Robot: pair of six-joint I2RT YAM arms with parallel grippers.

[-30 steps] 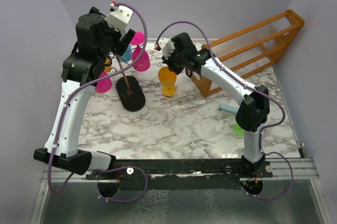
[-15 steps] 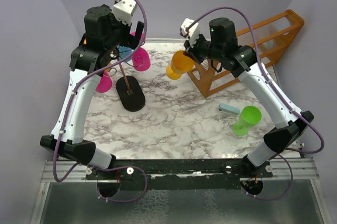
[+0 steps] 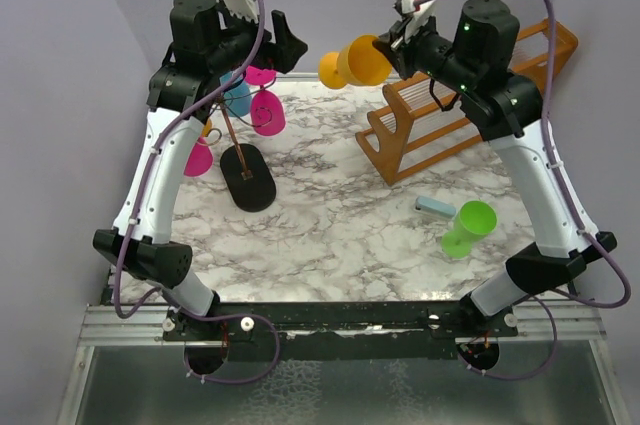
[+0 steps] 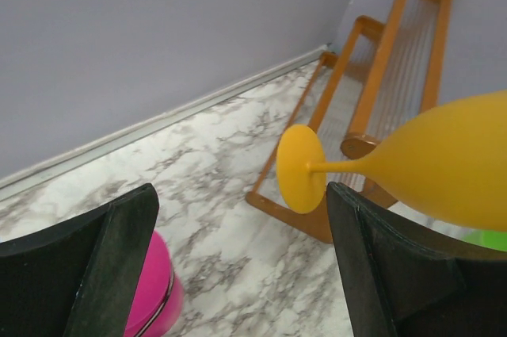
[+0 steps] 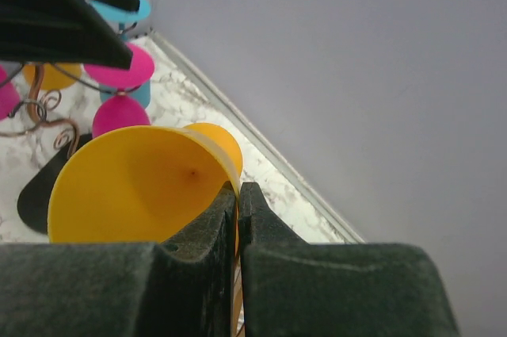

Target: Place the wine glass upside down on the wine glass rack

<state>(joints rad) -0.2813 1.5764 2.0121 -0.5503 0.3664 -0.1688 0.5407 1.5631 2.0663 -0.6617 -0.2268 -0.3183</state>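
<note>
The yellow wine glass (image 3: 358, 60) hangs in the air on its side, its foot (image 3: 329, 70) pointing left. My right gripper (image 3: 393, 51) is shut on the glass's rim (image 5: 235, 194). My left gripper (image 3: 288, 45) is open and empty, just left of the foot. In the left wrist view the foot (image 4: 301, 169) and bowl (image 4: 432, 164) sit beyond the right finger (image 4: 396, 269). The wine glass rack (image 3: 232, 135), thin dark wire on a black oval base (image 3: 248, 177), stands below the left arm. Pink (image 3: 268, 113) and blue (image 3: 237, 97) glasses hang on it.
A large orange-brown wooden slatted rack (image 3: 470, 95) stands at the back right. A green glass (image 3: 468, 228) stands upright on the marble table (image 3: 330, 235), by a small light-blue object (image 3: 434, 206). Another pink glass (image 3: 198, 158) hangs at the rack's left.
My right arm has lifted the yellow glass off the table, up and toward the back, and turned it sideways. My left gripper has swung right toward the foot.
</note>
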